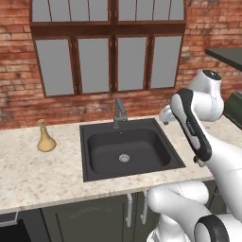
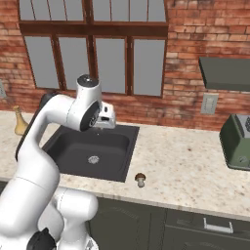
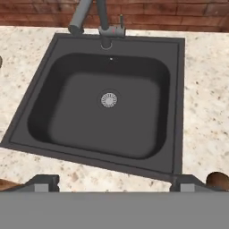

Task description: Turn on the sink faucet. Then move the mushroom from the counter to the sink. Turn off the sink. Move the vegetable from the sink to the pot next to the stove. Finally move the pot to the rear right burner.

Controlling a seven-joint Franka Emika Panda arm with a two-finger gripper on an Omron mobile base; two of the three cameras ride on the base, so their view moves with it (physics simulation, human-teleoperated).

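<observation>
The dark sink (image 1: pixel 94 130) is set into the speckled counter, and its grey faucet (image 1: pixel 118 111) stands at the back rim. In the hand view the faucet (image 3: pixel 103 24) has its spout swung to the upper left, and no water shows. A small brown mushroom (image 2: pixel 140 179) stands on the counter just past the sink's (image 2: pixel 124 161) front right corner, and it shows at the hand view's lower right (image 3: pixel 219 180). My gripper (image 2: pixel 101 128) hangs over the sink's front edge, open and empty, with its fingertips (image 3: pixel 43 182) wide apart. The pot and the stove are out of view.
A tan vase (image 1: pixel 46 137) stands on the counter left of the sink. At the far right of the counter sits a green appliance (image 2: pixel 238 141), with a dark hood (image 2: pixel 225 73) above it. A brick wall and windows close the back.
</observation>
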